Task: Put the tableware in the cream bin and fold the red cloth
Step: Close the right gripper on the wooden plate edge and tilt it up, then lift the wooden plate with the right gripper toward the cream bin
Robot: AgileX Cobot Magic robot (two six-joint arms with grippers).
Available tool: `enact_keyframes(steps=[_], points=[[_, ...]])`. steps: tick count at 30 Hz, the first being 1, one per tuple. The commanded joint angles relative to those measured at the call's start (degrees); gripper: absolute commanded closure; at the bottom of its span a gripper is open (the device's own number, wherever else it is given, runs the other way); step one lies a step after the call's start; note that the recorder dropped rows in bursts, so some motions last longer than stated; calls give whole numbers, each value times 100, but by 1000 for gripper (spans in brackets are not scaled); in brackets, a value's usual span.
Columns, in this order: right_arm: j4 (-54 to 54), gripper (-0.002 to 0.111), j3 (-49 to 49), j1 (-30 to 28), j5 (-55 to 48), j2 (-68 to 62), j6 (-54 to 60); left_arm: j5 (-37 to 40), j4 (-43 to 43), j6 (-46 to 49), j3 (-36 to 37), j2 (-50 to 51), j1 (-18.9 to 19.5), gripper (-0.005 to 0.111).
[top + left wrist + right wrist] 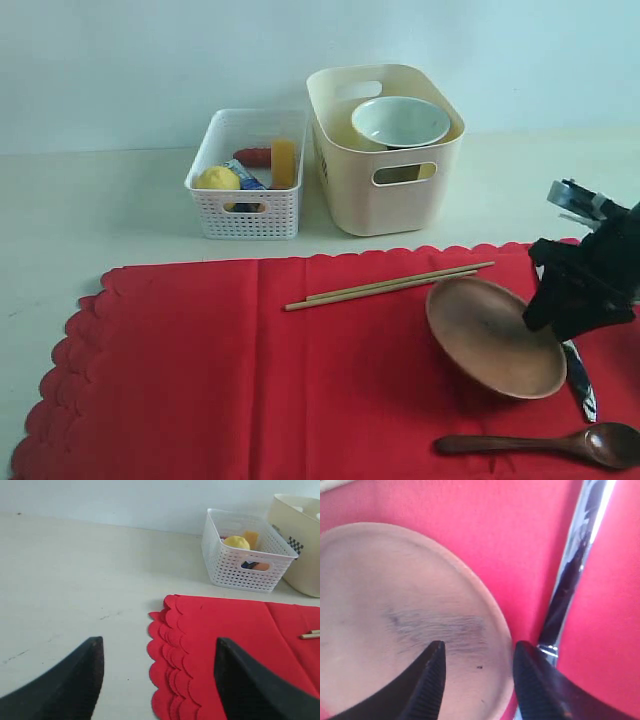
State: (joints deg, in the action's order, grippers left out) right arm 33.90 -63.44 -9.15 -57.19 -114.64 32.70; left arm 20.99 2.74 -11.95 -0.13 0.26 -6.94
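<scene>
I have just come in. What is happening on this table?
The right gripper is at the rim of the brown round plate, which sits tilted on the large red cloth; its jaws are apart. The pale green-white bowl is already in the tall cream bin. The wooden chopsticks, dark wooden spoon and long silver knife lie on the cloth. The left gripper is open and empty.

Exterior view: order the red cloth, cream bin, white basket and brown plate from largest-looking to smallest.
1. red cloth
2. cream bin
3. white basket and brown plate: alike, plate nearer the camera, so unranked
</scene>
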Motion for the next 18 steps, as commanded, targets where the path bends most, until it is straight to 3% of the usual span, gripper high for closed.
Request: enact_keyframes(steps=[1,9,13,15,18], points=[[-21,65,34,-22,8,-147,47,-37,-37,-32,13,-26,19,45],[107,65,34,16,112,-97,61,-37,-37,-32,13,-26,19,45],[76,72,34,458,180,-123,219,-37,-37,-32,13,-26,19,45],[-84,80,34,515,427,-123,62,-37,-37,-32,13,-26,19,45],[-191,103,34,515,602,-123,-237,-37,-37,-32,13,-26,19,45]])
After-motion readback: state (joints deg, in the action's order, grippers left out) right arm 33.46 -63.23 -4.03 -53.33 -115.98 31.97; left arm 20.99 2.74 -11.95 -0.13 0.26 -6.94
